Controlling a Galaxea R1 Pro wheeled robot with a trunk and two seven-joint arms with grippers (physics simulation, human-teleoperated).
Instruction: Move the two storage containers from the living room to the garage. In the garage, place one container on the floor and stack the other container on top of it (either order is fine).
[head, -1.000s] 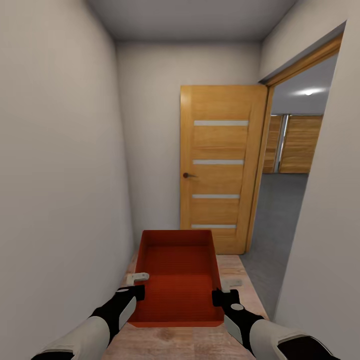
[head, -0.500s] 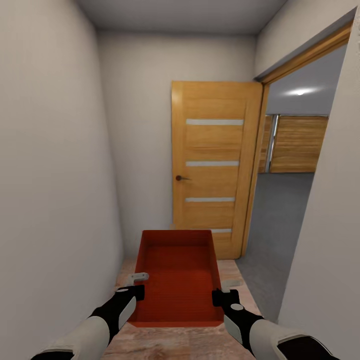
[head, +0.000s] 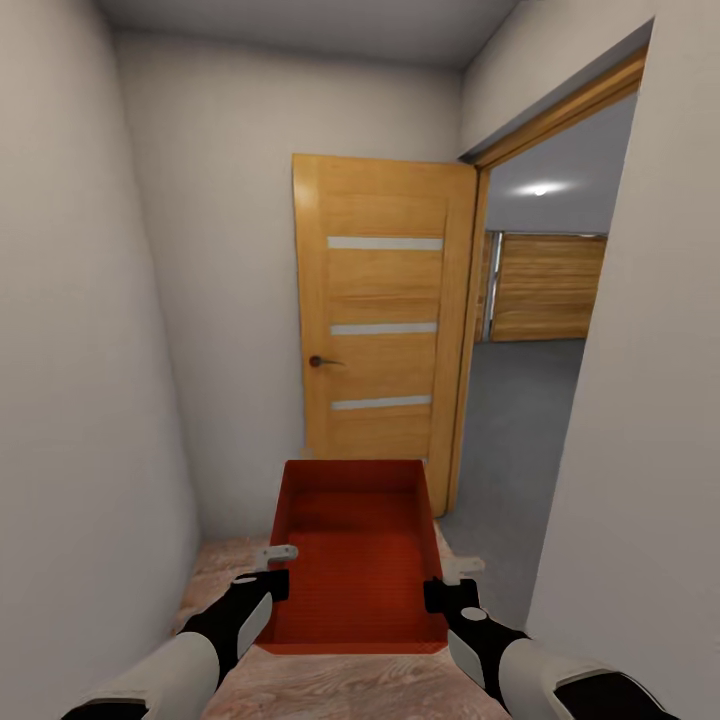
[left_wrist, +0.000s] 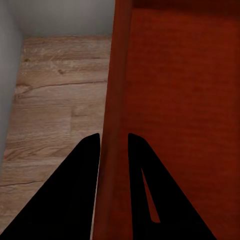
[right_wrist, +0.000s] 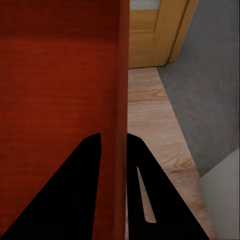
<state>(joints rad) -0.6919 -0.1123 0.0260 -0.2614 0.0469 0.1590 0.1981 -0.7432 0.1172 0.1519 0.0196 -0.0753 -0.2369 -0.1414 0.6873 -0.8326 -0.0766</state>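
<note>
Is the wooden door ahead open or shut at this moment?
Open. The wooden door is swung back against the end wall, and the doorway beside it shows grey floor beyond.

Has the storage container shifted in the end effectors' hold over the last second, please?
No. The storage container sits the same against the left end effector and right end effector; only the camera swung, sliding the door leftward.

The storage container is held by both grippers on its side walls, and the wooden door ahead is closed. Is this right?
Not quite. The wooden door stands open in the head view, with grey floor showing through the doorway. The storage container is indeed held on its side walls by the left gripper and right gripper.
</note>
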